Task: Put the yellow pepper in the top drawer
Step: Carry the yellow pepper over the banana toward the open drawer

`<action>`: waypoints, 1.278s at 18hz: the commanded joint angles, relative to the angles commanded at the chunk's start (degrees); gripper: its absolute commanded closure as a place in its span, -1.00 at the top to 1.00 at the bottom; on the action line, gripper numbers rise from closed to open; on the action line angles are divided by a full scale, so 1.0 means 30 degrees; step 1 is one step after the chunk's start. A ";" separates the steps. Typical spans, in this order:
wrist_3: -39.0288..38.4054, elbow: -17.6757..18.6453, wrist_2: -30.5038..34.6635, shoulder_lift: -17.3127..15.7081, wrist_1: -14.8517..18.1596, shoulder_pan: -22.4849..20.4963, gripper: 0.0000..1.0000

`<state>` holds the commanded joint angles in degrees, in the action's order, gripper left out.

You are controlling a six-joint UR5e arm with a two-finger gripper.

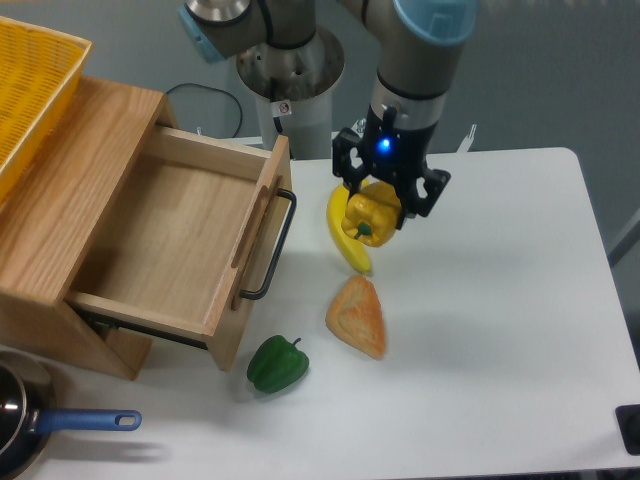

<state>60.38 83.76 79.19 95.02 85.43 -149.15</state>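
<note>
The yellow pepper (371, 214) hangs in the air above the table, its green stem pointing down. My gripper (376, 208) is shut on it from above, with a black finger on each side. It sits over the banana, to the right of the top drawer (170, 235). That drawer is pulled out of the light wooden cabinet (70, 190) and its light-wood inside is bare. Its black bar handle (272, 245) faces the pepper.
A yellow banana (343, 232) lies partly under the held pepper. An orange bread slice (357, 317) and a green bell pepper (277, 364) rest near the drawer front. A yellow basket (28, 85) sits on the cabinet. A blue-handled pan (55, 425) is at the lower left.
</note>
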 joint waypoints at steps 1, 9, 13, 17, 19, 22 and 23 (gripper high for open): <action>-0.0029 0.0000 0.0000 -0.0089 0.0000 0.0000 -0.41; -0.2778 0.0029 0.0000 -0.0939 0.0439 0.1813 -0.41; -0.4625 0.0029 0.0000 -0.0969 0.0439 0.2986 -0.41; -0.6353 0.0029 -0.0029 -0.1201 0.0410 0.3953 -0.41; -0.6970 0.0000 -0.0087 -0.1465 0.0410 0.4363 -0.41; -0.7703 0.0000 -0.0117 -0.1789 0.0381 0.4862 -0.40; -0.7937 0.0000 -0.0059 -0.1731 0.0352 0.5124 -0.40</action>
<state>36.57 83.76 79.01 89.82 86.49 -133.78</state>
